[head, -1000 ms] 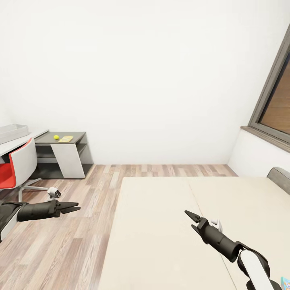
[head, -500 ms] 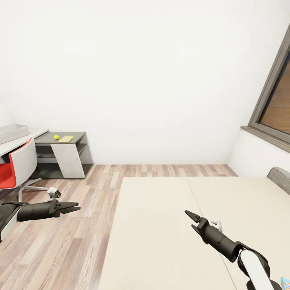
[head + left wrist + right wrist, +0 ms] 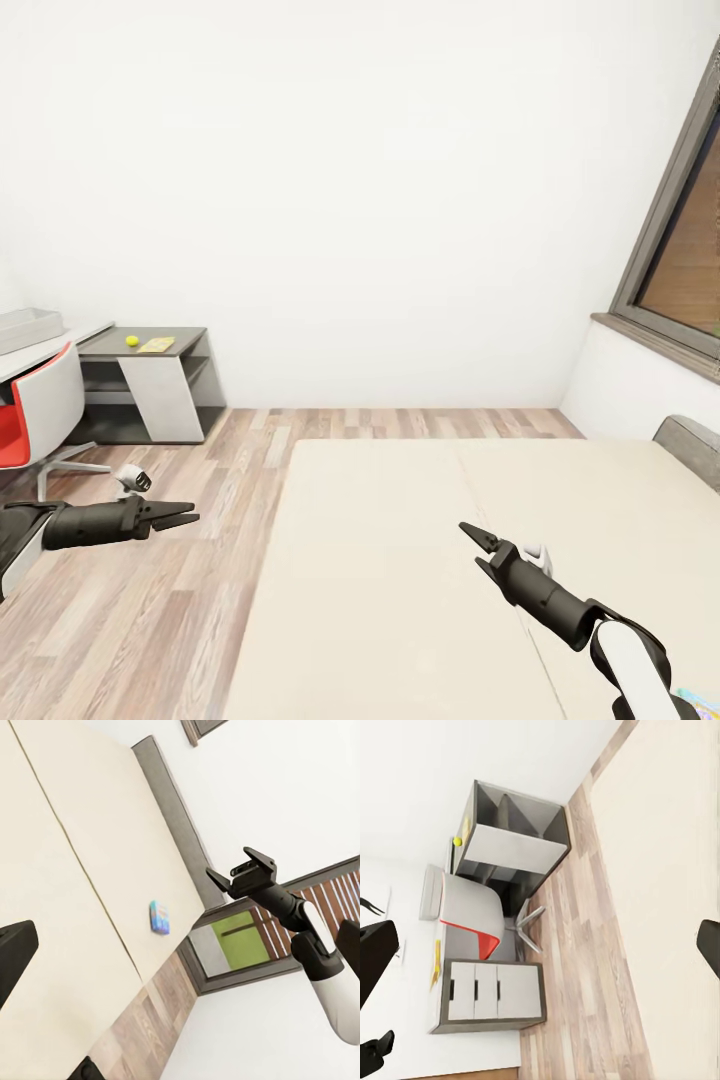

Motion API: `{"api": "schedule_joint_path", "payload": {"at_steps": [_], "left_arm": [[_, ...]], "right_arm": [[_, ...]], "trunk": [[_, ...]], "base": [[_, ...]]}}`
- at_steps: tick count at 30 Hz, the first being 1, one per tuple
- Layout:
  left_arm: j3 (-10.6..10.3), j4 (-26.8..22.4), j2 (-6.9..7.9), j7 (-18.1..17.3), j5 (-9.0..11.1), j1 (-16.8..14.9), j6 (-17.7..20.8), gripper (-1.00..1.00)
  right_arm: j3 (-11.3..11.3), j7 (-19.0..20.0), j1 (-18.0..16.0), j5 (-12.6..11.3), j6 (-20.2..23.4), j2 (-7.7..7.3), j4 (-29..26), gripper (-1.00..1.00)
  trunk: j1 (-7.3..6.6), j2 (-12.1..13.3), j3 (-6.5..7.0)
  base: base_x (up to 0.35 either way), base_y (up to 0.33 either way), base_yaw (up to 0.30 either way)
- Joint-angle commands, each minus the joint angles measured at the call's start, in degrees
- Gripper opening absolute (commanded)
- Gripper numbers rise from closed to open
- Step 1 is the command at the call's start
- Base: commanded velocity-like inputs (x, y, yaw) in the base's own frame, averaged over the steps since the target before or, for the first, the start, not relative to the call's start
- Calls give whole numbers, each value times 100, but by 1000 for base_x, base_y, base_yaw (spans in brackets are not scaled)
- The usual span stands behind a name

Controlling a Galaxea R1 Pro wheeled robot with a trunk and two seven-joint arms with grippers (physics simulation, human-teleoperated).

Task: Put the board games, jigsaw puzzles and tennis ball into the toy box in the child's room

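Observation:
The beige bed (image 3: 400, 560) takes up the lower right of the head view. A small blue board game (image 3: 159, 917) lies on it near the grey headboard (image 3: 171, 814), and its colourful corner (image 3: 698, 692) shows beside my right arm. At the far left stands the table (image 3: 60, 345) with the light grey toy box (image 3: 25, 327). On its lower dark section (image 3: 180, 340) sit the tennis ball (image 3: 132, 340) and a flat yellow box (image 3: 156, 345). My left gripper (image 3: 188, 517) hangs open over the floor. Above the mattress, my right gripper (image 3: 474, 542) is open and empty.
A red and white swivel chair (image 3: 35, 420) stands at the table, in front of a grey drawer cabinet (image 3: 495, 994). Wood-plank floor (image 3: 150, 600) runs between table and bed. A dark-framed window (image 3: 680, 270) is set in the right wall.
The whole picture has shifted left a little, so the camera has turned to the right. Both arms keep their pose and both grippers stay open.

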Motion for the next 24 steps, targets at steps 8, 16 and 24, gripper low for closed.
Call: {"api": "schedule_joint_path", "payload": {"at_steps": [8,16,24], "left_arm": [[-29,1,8,-18,21,-8,61,100],[-29,1,8,-21,22,-8,61,100],[-33,1,8,-24,23,-8,61,100]], "right_arm": [[-10,31,-6,19,30,2,1,100],[-17,31,-6,16,30,1,0,100],[-18,31,-6,16,34,1,1,100]], "trunk": [[4,-13,-13],[4,-13,-13],[4,-13,-13]], "base": [[0,-253,0],[0,-260,0],[0,-261,0]]}}
